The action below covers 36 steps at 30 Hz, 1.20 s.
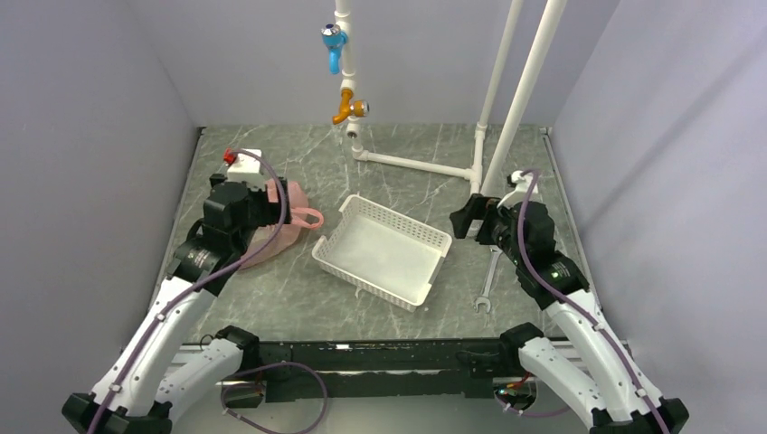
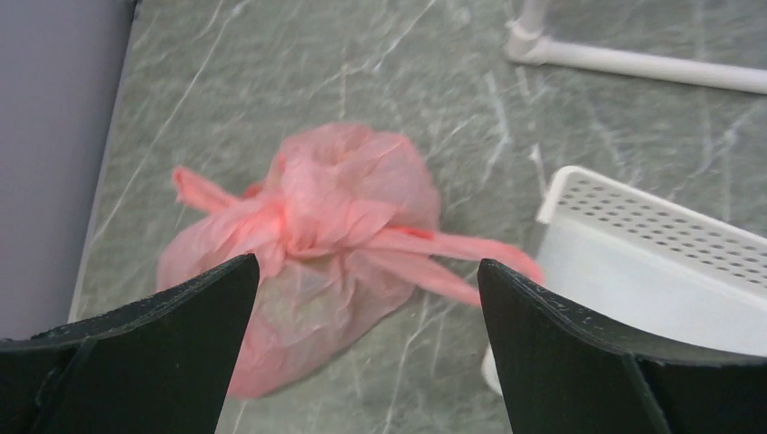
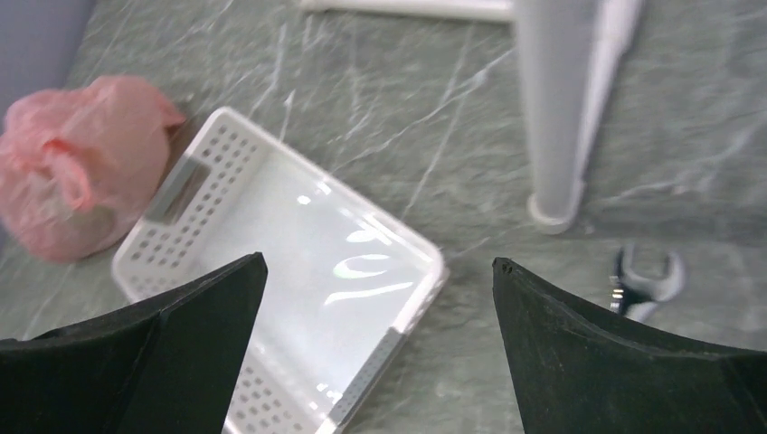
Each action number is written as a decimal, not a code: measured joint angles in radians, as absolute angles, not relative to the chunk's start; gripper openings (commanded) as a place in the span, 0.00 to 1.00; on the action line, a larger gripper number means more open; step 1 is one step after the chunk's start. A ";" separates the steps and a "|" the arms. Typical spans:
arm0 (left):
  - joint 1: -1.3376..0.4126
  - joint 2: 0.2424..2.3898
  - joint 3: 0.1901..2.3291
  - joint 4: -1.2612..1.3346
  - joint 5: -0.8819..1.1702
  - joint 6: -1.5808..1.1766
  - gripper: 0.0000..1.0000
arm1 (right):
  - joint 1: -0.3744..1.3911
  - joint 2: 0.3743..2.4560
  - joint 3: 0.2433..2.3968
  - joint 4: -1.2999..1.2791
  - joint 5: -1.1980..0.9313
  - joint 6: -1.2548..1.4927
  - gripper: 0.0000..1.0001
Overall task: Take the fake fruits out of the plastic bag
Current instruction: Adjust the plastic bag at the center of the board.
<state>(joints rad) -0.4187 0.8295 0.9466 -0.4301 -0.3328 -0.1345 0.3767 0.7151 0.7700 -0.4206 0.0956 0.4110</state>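
Note:
The pink plastic bag [image 1: 274, 242] lies on the table at the left, tied in a knot at its top, with a loop handle [image 1: 308, 217] pointing toward the basket. In the left wrist view the bag [image 2: 318, 203] fills the middle. The fake fruits are hidden inside it. My left gripper [image 1: 274, 204] hovers over the bag, open and empty [image 2: 366, 265]. My right gripper [image 1: 464, 221] is open and empty above the basket's right edge [image 3: 377, 260]. The bag also shows in the right wrist view [image 3: 77, 163].
A white slotted basket [image 1: 425, 237] stands empty between the arms, close to the bag [image 2: 651, 226] [image 3: 181, 190]. A metal wrench [image 1: 487, 282] lies right of it [image 3: 644, 285]. White pipes [image 1: 525, 99] with a tap stand at the back.

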 measured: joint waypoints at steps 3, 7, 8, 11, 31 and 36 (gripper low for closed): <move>-0.287 0.835 0.935 -0.491 -0.283 -0.161 0.99 | 0.384 0.748 0.744 -0.376 0.003 0.433 1.00; -0.106 0.883 0.936 -0.535 -0.219 -0.183 0.99 | 0.458 0.838 0.739 -0.317 -0.073 0.470 1.00; -0.076 0.911 0.941 -0.551 -0.207 -0.186 0.99 | 0.500 0.867 0.739 -0.297 -0.079 0.479 1.00; -0.029 1.005 0.970 -0.589 -0.189 -0.191 0.98 | 0.607 0.935 0.739 -0.247 -0.087 0.497 1.00; 0.186 1.271 1.014 -0.560 0.106 -0.141 0.92 | 0.886 1.328 0.932 -0.080 -0.104 0.522 1.00; 0.186 1.317 1.014 -0.558 0.168 -0.141 0.70 | 0.900 1.386 0.973 -0.051 -0.142 0.526 1.00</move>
